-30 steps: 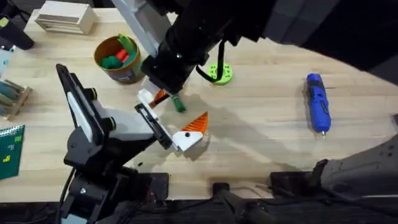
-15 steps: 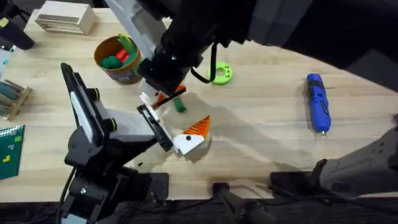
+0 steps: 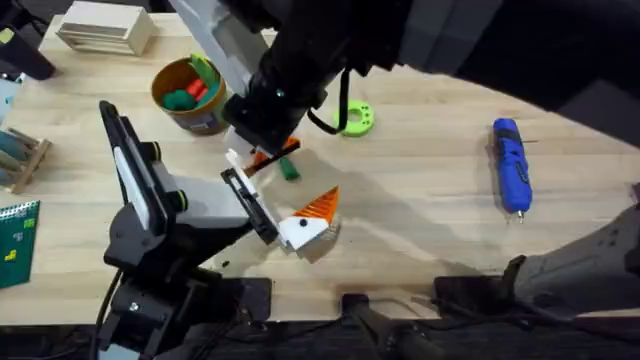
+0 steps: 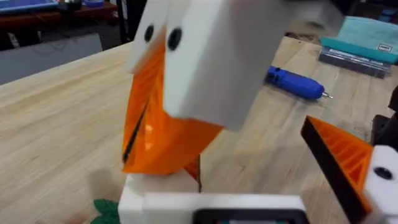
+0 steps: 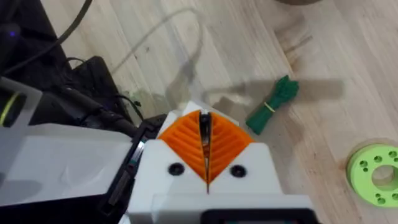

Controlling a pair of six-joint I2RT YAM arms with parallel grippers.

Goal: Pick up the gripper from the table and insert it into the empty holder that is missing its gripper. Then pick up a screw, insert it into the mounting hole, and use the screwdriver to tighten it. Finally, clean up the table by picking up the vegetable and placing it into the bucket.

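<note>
My right gripper (image 3: 262, 152) reaches across from the right and is shut on a small screw. It holds that screw right at the white holder (image 4: 155, 194), the finger of my left gripper (image 3: 275, 190) that already has its orange piece. The left gripper lies open on the table (image 3: 420, 230), and its other finger carries an orange ribbed pad (image 3: 318, 204). In the right wrist view, the orange pads (image 5: 186, 140) press together. The dark-green vegetable (image 3: 288, 170) lies just past the holder. Farther left and back stands the bucket (image 3: 205, 118). At the right lies the blue screwdriver (image 3: 510, 165).
A bright green ring disc (image 3: 355, 118) sits behind the vegetable. Green and red toys fill the bucket. A pale wooden block (image 3: 105, 27) is at the back left, a small rack (image 3: 20, 155) and a green card (image 3: 18, 240) at the left edge.
The right gripper with the screw has shifted slightly left and back over the holder. The left arm has nudged a little. Almost nothing has moved in the last half second.
</note>
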